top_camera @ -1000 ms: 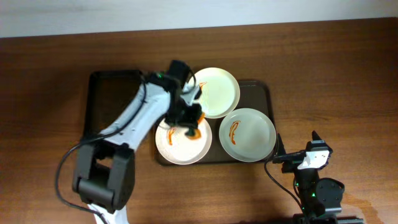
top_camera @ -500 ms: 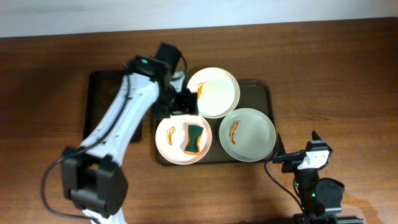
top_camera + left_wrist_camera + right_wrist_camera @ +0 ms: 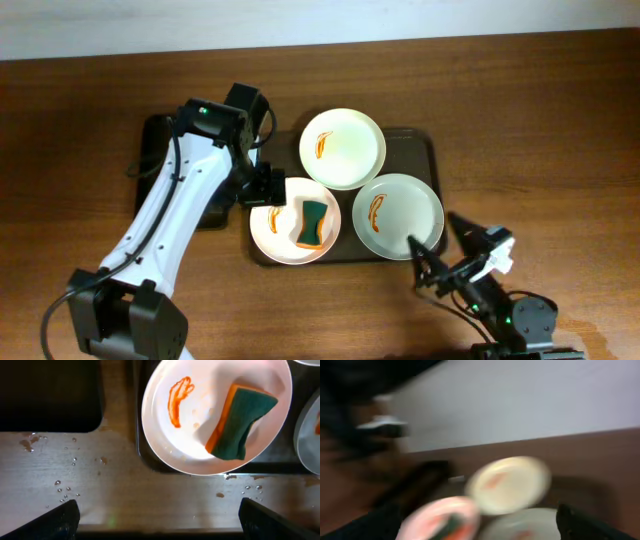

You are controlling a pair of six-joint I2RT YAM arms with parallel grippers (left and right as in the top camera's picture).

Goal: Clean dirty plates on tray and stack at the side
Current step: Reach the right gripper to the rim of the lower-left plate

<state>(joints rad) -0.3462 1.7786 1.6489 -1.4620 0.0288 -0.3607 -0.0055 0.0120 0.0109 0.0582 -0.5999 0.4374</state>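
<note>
The left arm point(image 3: 175, 210) reaches from the near-left corner of the bench point(image 3: 540, 120) up and across the black tray point(image 3: 160, 150), then bends at the wrist, so that the left hand point(image 3: 268, 188) hangs at the left edge of the brown tray point(image 3: 415, 150). In the wrist view this hand point(image 3: 162, 520) is spread wide: its two fingertips point(image 3: 65, 517) show at the lower corners of the picture, and nothing is between them. Below it lies the front-left plate point(image 3: 210, 390), which sits in the near-left part of the tray. This plate carries an orange-red sauce streak point(image 3: 177, 400) and a green sponge point(image 3: 240, 422) with an orange layer, which rests on the right half of the plate. Small water drops point(image 3: 65, 485) lie on the bench just in front of the tray. The far plate point(image 3: 343, 148) and the right plate point(image 3: 400, 215) are also on the tray, each with its own sauce streak, and all three are side by side, not stacked. The right hand point(image 3: 430, 226) is at the near-right corner of the tray, pointing toward the right plate, with its fingers parted in a V and holding nothing. The right wrist view is much blurred.
</note>
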